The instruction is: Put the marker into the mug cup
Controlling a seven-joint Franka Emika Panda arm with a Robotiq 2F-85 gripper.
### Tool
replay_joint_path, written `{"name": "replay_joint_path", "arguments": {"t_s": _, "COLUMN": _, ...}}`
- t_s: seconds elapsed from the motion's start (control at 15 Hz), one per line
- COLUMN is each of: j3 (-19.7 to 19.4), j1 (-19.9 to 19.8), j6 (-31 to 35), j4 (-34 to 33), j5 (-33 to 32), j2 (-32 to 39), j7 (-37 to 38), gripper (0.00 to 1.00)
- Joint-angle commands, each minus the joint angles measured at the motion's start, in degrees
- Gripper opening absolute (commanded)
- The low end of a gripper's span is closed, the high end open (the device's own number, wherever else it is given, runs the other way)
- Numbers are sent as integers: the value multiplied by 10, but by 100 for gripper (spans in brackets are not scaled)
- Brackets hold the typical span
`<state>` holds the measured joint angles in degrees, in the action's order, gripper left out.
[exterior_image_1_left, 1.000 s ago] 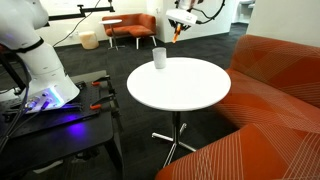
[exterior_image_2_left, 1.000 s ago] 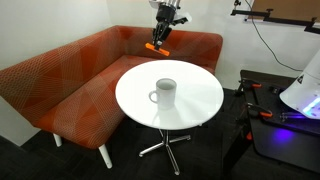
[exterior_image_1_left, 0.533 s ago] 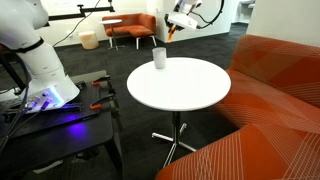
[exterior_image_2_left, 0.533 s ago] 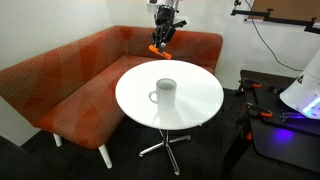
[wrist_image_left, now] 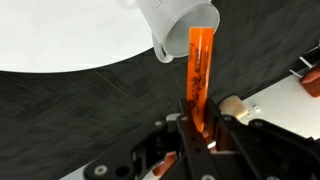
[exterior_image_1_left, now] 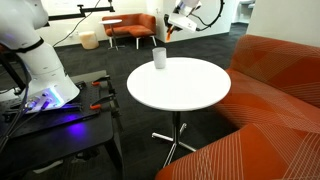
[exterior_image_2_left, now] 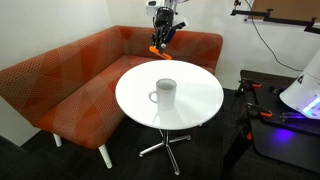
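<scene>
**Pincer:** The pincer (wrist_image_left: 200,126) is pinching the marker (wrist_image_left: 200,72) around its middle. A finger presses each side of the barrel. In an exterior view the pincer (exterior_image_2_left: 164,29) hangs in the air above the far rim of the tabletop (exterior_image_2_left: 195,115), in front of the orange sofa (exterior_image_2_left: 70,80).

**Marker:** It is orange and held clear of every surface. In an exterior view the marker (exterior_image_2_left: 159,42) slants downward from the fingers. Its lower end is above the level of the tabletop and well apart from the cup. In the wrist view the lower end overlaps the cup's mouth, but the exterior views show it is not inside.

**Mug cup:** The white mug cup (exterior_image_2_left: 165,92) stands upright on the tabletop, mouth up, with its handle turned toward the sofa. In an exterior view the mug cup (exterior_image_1_left: 159,57) sits near the tabletop's edge, below the pincer's side of the scene. In the wrist view the mug cup (wrist_image_left: 178,26) shows an open mouth. What can be seen of the interior is bare white, and the rest is hidden behind the marker.

**Other object:** A beige object stands on the floor in the background. Whether it is something that holds contents cannot be told.
</scene>
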<state>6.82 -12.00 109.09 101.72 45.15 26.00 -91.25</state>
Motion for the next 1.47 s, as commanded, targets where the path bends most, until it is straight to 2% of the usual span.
{"name": "replay_joint_path", "arguments": {"t_s": 0.0, "j3": -4, "j1": 3, "j6": -6, "j4": -24, "j5": 43, "j2": 27, "j7": -66, "gripper": 5}}
{"name": "replay_joint_path", "arguments": {"t_s": 0.4, "j3": -7, "j1": 6, "j6": -10, "j4": -33, "j5": 107, "j2": 56, "j7": -185, "gripper": 5}}
{"name": "replay_joint_path", "arguments": {"t_s": 0.67, "j3": -6, "j1": 5, "j6": -38, "j4": -31, "j5": 139, "j2": 65, "j7": -240, "gripper": 5}}
{"name": "replay_joint_path", "arguments": {"t_s": 1.2, "j3": -18, "j1": 11, "j6": -148, "j4": -19, "j5": 158, "j2": 61, "j7": -263, "gripper": 5}}
{"name": "replay_joint_path", "arguments": {"t_s": 1.4, "j3": -26, "j1": 16, "j6": -158, "j4": -20, "j5": 157, "j2": 67, "j7": -265, "gripper": 5}}
